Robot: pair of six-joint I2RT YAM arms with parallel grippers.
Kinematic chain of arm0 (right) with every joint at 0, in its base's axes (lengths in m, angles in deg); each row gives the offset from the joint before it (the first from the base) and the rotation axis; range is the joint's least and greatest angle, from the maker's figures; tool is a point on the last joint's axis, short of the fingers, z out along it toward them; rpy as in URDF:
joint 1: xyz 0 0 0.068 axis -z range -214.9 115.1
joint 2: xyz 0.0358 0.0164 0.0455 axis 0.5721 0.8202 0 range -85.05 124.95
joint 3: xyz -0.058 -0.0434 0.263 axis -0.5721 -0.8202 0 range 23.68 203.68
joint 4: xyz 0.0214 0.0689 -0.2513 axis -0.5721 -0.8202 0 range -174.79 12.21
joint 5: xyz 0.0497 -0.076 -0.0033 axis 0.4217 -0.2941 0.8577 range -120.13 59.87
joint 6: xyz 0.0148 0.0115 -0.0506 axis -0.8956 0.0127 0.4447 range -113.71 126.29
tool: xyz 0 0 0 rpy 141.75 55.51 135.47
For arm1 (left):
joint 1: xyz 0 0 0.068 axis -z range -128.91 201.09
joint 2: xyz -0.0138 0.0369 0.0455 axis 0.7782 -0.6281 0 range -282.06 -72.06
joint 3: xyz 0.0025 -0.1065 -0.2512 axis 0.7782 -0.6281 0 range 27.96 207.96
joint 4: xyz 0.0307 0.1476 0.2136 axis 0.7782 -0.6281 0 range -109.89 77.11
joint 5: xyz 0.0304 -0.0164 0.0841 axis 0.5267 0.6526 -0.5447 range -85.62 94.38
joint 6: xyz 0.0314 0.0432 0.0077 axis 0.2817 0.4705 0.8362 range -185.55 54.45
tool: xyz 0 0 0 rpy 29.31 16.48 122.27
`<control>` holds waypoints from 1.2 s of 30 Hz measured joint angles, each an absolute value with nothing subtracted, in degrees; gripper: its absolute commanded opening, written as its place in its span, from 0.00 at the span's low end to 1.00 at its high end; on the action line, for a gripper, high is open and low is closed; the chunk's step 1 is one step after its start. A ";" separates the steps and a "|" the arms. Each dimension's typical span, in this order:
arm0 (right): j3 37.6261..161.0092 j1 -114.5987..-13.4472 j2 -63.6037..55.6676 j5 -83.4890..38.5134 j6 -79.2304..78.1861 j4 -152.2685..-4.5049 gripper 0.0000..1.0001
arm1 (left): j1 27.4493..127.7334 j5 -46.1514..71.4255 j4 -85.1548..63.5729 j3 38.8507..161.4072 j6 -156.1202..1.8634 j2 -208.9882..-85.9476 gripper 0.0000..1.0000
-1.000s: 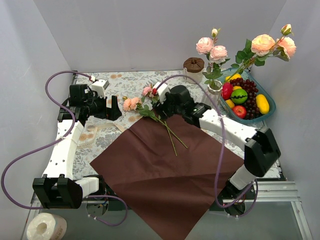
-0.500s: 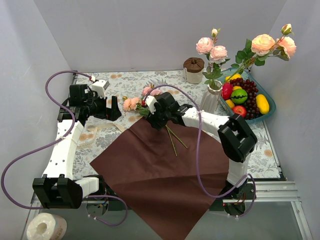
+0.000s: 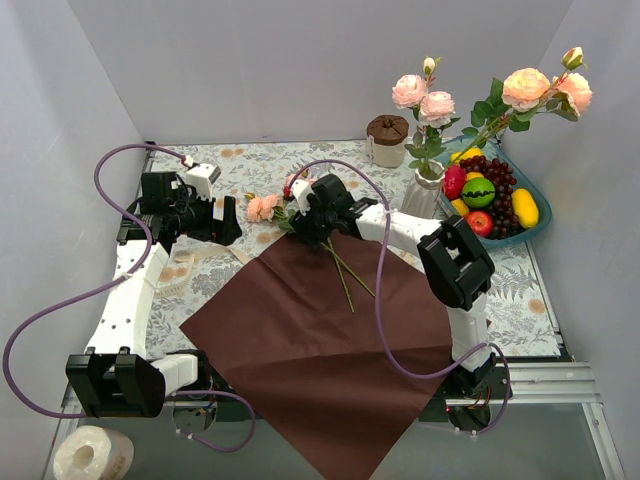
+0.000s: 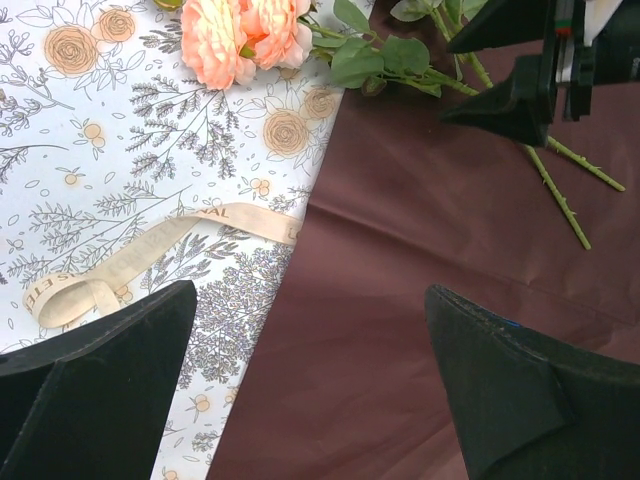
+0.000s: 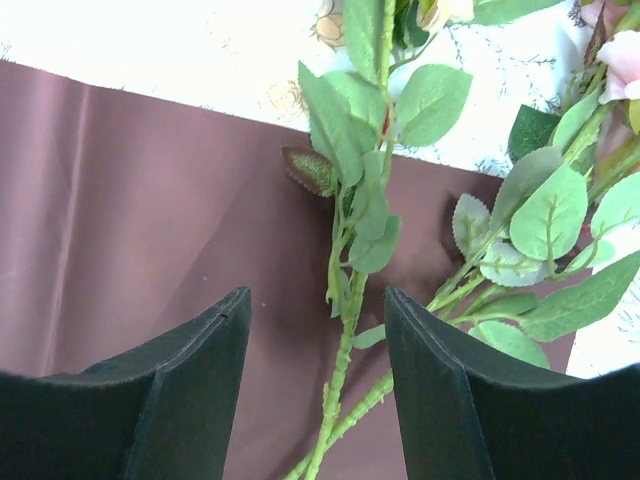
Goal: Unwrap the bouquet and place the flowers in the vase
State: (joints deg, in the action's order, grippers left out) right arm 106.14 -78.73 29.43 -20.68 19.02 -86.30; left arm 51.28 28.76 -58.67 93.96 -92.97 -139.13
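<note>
The loose flowers [image 3: 265,207] lie flat on the counter [image 3: 250,160] midway along its width and toward the far edge. Their pink and peach blooms rest on the patterned cover, and their thin green stems run back across the far corner of the paper [image 3: 330,350]. The maroon paper is spread open and flat from the middle of the counter to past the near edge. The cream ribbon [image 4: 150,255] lies untied on the cover toward the left edge, with one end touching the paper's left border. The right tool [image 5: 316,320] is lowered over the stems at the paper's far corner. Its jaws are partly open and straddle one leafy stem, with a gap showing on each side. The left tool [image 4: 310,400] hangs above the left border of the paper and the ribbon, jaws spread wide and holding nothing. The vase [image 3: 424,195] stands upright toward the far right corner with pink and peach roses [image 3: 422,98] in its mouth. Just beside it on the right is a tray [image 3: 535,232] of fruit [image 3: 480,192]. A jar [image 3: 387,140] with a brown lid stands at the far edge. A roll of paper [image 3: 90,455] sits beyond the near left corner.
</note>
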 measured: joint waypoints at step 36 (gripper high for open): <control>115.38 -80.94 38.67 -19.60 13.91 -89.89 0.13 | 51.28 28.34 -58.91 93.17 -92.33 -138.08 0.98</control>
State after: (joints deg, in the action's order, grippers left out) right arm 115.38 -80.94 38.67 -19.60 13.91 -89.89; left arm 51.28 28.34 -58.91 93.17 -92.33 -138.08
